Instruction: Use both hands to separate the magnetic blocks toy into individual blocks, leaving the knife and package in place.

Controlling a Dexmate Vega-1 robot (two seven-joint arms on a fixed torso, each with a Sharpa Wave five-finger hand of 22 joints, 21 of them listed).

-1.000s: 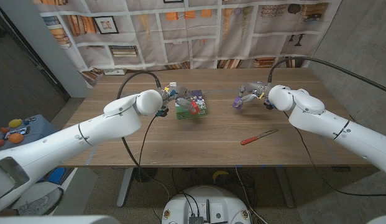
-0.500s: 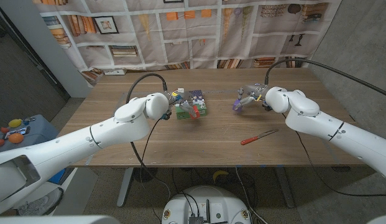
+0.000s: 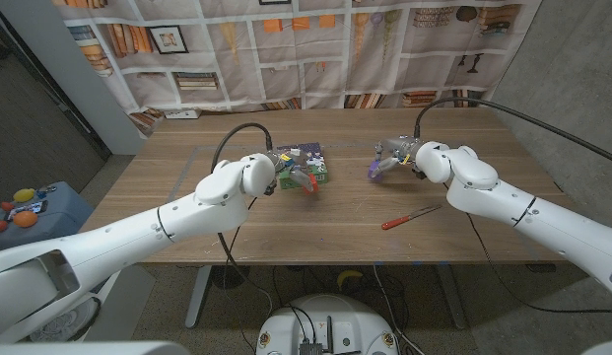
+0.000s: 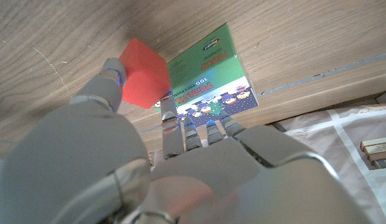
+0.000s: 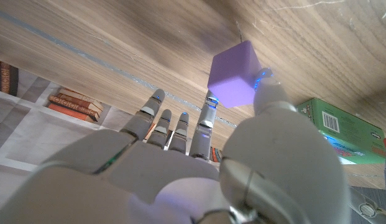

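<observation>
**Blocks apart, one in each hand**

Over the table's [image 3: 187, 212] middle, just left of centre: left hand [image 3: 286, 176], pinching a red block [image 3: 307, 171] between thumb and fingers, other fingers straight and close together. Seen in the left wrist view as a red cube [image 4: 143, 73] held at the thumb tip [image 4: 112, 71], above the wood and just beside the package. Directly behind and under that hand: green package [image 3: 307, 166], lying flat on the table, printed face [image 4: 208, 81] up. Well apart to the right: right hand [image 3: 396, 154], pinching a purple block [image 3: 376, 166] off the tabletop, thumb [image 5: 267, 93] against one face of the cube [image 5: 235, 81], remaining fingers extended side by side. Nearer the front edge, right of centre: red-handled knife [image 3: 409, 217], lying flat and slanted, touched by neither hand.
</observation>
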